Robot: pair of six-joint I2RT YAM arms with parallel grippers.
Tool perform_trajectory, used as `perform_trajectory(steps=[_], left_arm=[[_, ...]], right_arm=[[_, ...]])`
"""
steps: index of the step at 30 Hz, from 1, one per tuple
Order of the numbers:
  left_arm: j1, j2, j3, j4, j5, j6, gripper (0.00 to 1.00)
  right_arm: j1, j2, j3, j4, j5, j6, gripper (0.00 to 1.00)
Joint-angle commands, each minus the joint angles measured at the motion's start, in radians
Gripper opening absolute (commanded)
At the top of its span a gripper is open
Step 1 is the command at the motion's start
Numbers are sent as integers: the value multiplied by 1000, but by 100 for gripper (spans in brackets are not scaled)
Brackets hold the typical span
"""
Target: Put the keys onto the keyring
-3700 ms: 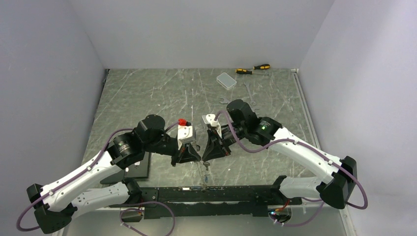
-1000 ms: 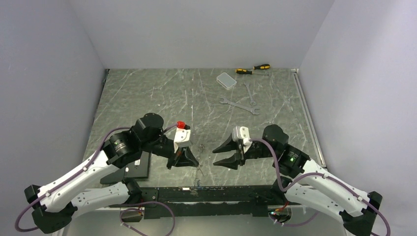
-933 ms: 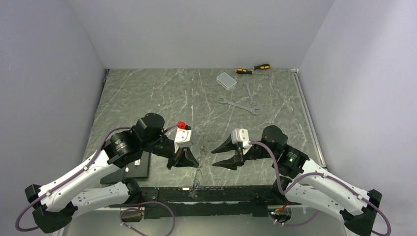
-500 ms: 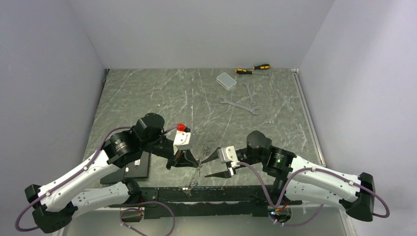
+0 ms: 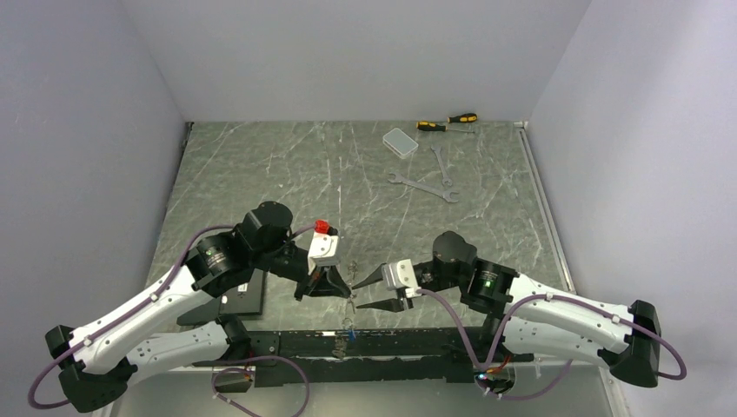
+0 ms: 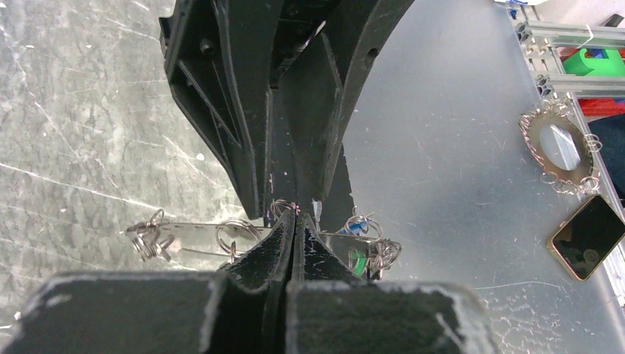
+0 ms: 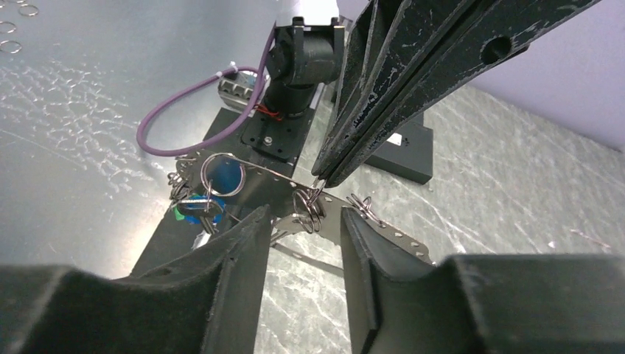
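Note:
My left gripper (image 5: 341, 287) is shut on the keyring (image 5: 349, 313), a flat metal ring with holes along its edge that hangs from it toward the front rail. The left wrist view shows the pads (image 6: 284, 236) pinched on the keyring (image 6: 199, 225), with blue- and green-headed keys (image 6: 360, 258) strung at its right end. My right gripper (image 5: 356, 297) stands open just right of the keyring. In the right wrist view its fingers (image 7: 250, 236) flank small split rings on the keyring (image 7: 258, 168), without touching them. The keys (image 7: 197, 208) hang to the left.
Two wrenches (image 5: 423, 185), two screwdrivers (image 5: 448, 122) and a clear plastic box (image 5: 400, 141) lie at the back right. A black block (image 5: 243, 295) sits under my left arm. The black rail (image 5: 417, 343) runs along the near edge.
My right arm has opened its fingers beside the hanging keyring. My left gripper has stayed shut on the keyring, nearly still.

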Motion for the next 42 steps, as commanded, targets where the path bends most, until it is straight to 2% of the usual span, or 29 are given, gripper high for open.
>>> perform_trajectory(steps=[1,4,10,15,21,35,42], left_arm=[[7,-19,6,60,52,13,0],[9,-17,6,60,55,13,0],[13,-17,6,62,58,12,0],[15,-13,5,64,62,10,0],[17,-6,8,67,71,9,0],[24,-1,8,64,89,11,0],[26,-14,2,72,95,6,0]], right_arm=[[16,29,24,52,1,-1,40],[25,40,23,60,5,-3,32],[32,42,25,55,22,-9,23],[31,45,31,57,25,-7,22],[32,54,41,41,17,-15,1],[32,-3,34,49,119,42,0],[18,-34,-9,127,167,154,0]])
